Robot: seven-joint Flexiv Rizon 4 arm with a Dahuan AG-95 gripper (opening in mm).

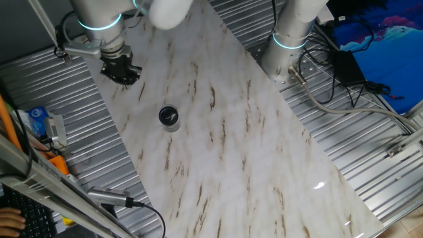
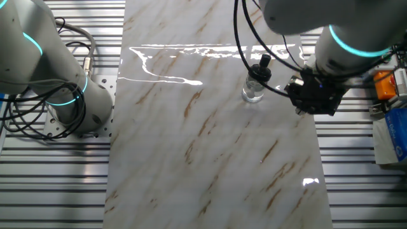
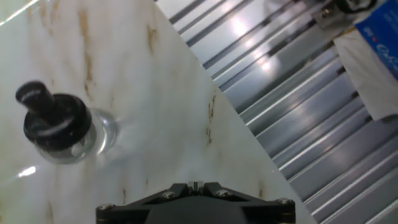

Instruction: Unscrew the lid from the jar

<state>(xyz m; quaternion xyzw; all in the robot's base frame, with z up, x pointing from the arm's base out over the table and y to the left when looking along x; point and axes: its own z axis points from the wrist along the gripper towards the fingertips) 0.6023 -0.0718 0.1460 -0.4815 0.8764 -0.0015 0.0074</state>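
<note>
The jar (image 1: 170,125) is small, clear glass, and stands upright on the marble slab (image 1: 251,145). The black lid (image 1: 168,116) sits on it and has a small knob on top. Both also show in the other fixed view, jar (image 2: 252,94) and lid (image 2: 259,72), and at the left of the hand view, jar (image 3: 99,137) and lid (image 3: 53,121). My gripper (image 1: 122,71) hangs near the slab's edge, beside the jar and apart from it. It also shows in the other fixed view (image 2: 313,97) and the hand view (image 3: 196,185). Its fingers are together and hold nothing.
Ribbed metal bench (image 3: 311,124) surrounds the slab. A blue and white packet (image 2: 391,137) and an orange tool (image 1: 56,162) lie on the bench past the slab's edge near my gripper. A second arm's base (image 1: 291,39) with cables (image 2: 25,121) stands at the far side.
</note>
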